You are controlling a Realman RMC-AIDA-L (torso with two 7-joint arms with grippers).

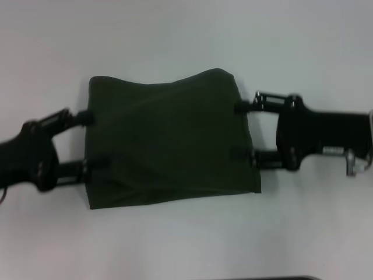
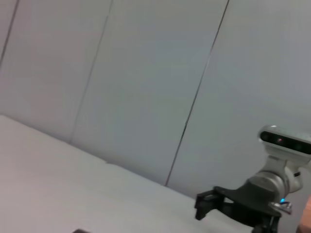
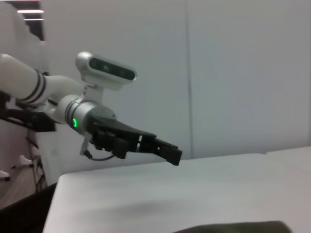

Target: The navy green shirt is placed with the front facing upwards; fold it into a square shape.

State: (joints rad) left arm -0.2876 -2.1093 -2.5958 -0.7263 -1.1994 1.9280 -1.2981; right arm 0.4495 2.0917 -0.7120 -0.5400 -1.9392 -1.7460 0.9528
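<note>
From the head camera I see the navy green shirt (image 1: 169, 140) lying in the centre of the frame on the white table (image 1: 175, 35), already gathered into a rough rectangle with diagonal creases across it. Its far edge bulges upward toward the upper right of the frame, and no lettering shows on the upper face.

My left gripper (image 1: 86, 142) comes in from the left edge of the frame. Its two fingers (image 1: 81, 116) are spread wide apart — one hovers above the shirt's left edge farther up, the other lower down along that same edge. It is released, not pinching cloth as far as I can see.

My right gripper (image 1: 246, 132) reaches in from the right edge, mirrored. Its fingers (image 1: 243, 107) are likewise spread, one hovering above the shirt's right edge higher up, the other above the edge lower down. Also released.

The left wrist camera shows mostly grey wall panels and table, with the right gripper (image 2: 203, 206) low in the lower right of that frame. The right wrist camera catches the left gripper (image 3: 167, 150) at mid-left — and a sliver of the dark shirt (image 3: 233, 227) along the bottom edge.
</note>
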